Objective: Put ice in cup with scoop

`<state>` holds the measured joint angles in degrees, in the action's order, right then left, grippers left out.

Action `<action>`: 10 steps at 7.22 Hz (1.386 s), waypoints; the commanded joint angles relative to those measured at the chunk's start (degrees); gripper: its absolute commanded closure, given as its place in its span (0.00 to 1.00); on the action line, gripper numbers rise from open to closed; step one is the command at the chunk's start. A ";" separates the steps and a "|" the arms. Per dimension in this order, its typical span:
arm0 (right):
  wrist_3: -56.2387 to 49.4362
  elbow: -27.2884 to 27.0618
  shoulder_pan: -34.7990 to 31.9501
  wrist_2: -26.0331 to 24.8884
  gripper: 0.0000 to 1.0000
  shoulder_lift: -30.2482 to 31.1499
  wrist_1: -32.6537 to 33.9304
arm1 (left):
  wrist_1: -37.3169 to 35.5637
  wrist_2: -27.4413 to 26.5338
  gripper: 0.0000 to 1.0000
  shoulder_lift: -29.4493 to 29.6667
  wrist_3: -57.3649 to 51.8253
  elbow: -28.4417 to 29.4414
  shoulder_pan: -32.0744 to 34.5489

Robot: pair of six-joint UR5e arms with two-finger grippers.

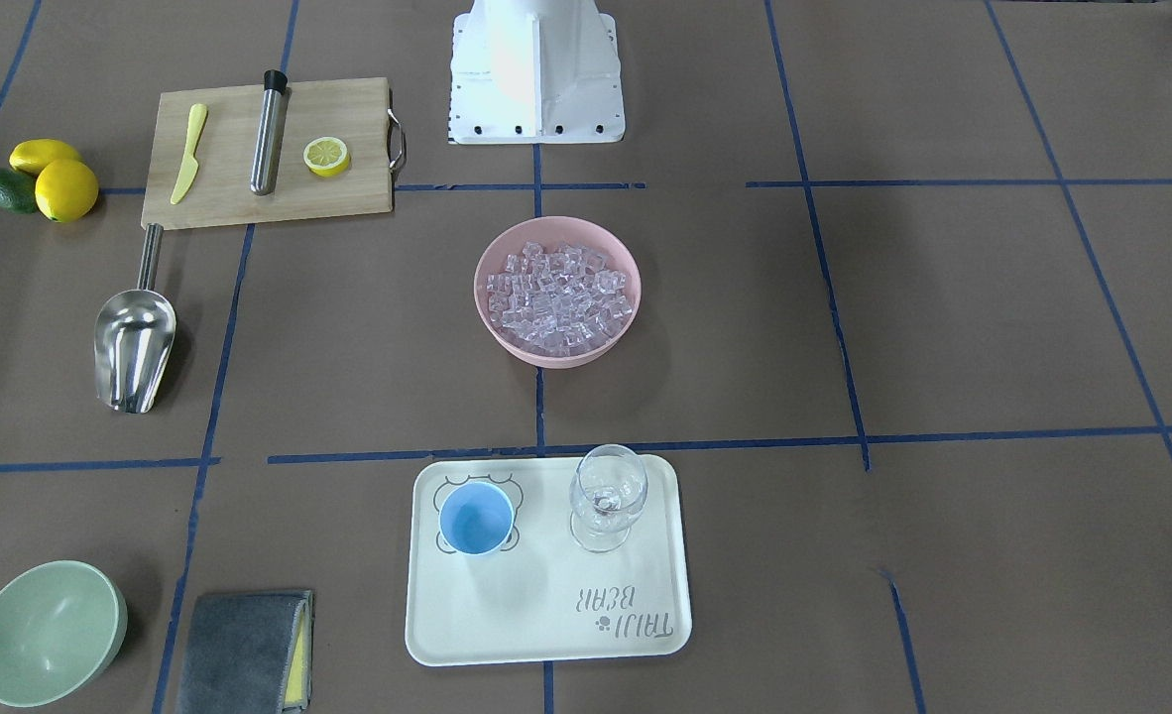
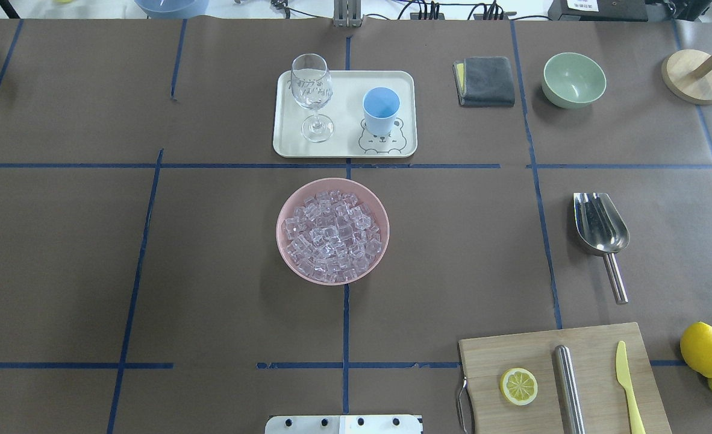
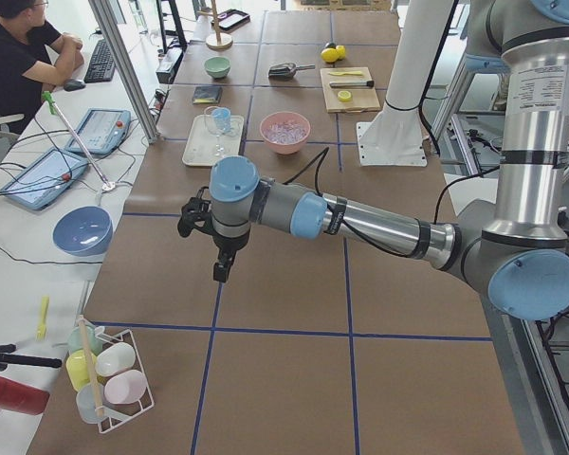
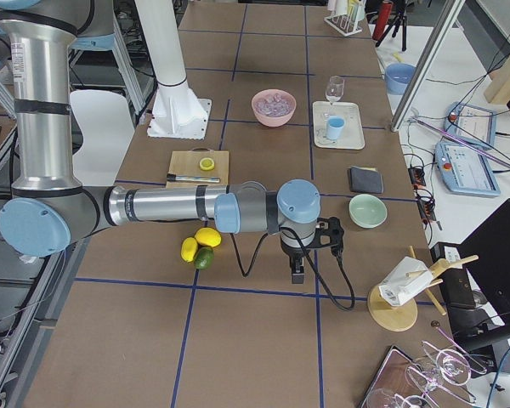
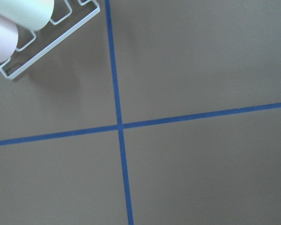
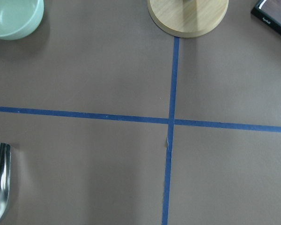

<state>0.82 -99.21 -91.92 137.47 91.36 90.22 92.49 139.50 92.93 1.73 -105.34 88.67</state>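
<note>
Centrally on the table sits a pink bowl [image 2: 279, 232] heaped with ice [image 2: 332, 232]. Beyond it, on the side away from the robot, a white tray [image 2: 344, 120] carries the blue cup [image 2: 381, 111], upright, with a stemmed glass [image 2: 312, 90] just beside it. The scoop [image 2: 600, 223] lies flat on the robot's right, well apart from the bowl, its handle pointing back toward a cutting board [image 2: 512, 355]. The left gripper [image 3: 222, 277] hangs over bare table at the left end, and the right gripper [image 4: 296, 276] hangs over the right end. Whether either one's fingers are parted or closed cannot be told from these side views. Neither holds anything.
</note>
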 commanded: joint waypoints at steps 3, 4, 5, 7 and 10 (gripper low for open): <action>3.91 -3.07 4.26 0.43 0.00 3.82 -3.89 | 0.76 2.09 0.00 12.26 2.37 -2.32 -15.78; 13.58 -8.75 11.08 -0.53 0.00 3.74 -4.43 | 0.85 2.00 0.00 14.98 7.36 -2.58 -18.76; 17.24 -12.38 16.81 -0.36 0.00 3.30 -6.52 | 0.85 2.00 0.00 16.14 10.45 -3.80 -21.05; 17.81 -12.94 22.20 -8.64 0.00 3.82 -10.50 | 0.76 2.00 0.00 16.32 10.66 -4.69 -22.91; 45.42 -12.42 38.08 -14.31 0.00 5.30 -21.51 | 0.85 1.83 0.00 18.60 11.71 -5.66 -25.30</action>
<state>35.10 -111.90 -60.38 125.72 95.54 74.94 93.33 141.42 110.47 13.25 -110.78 63.82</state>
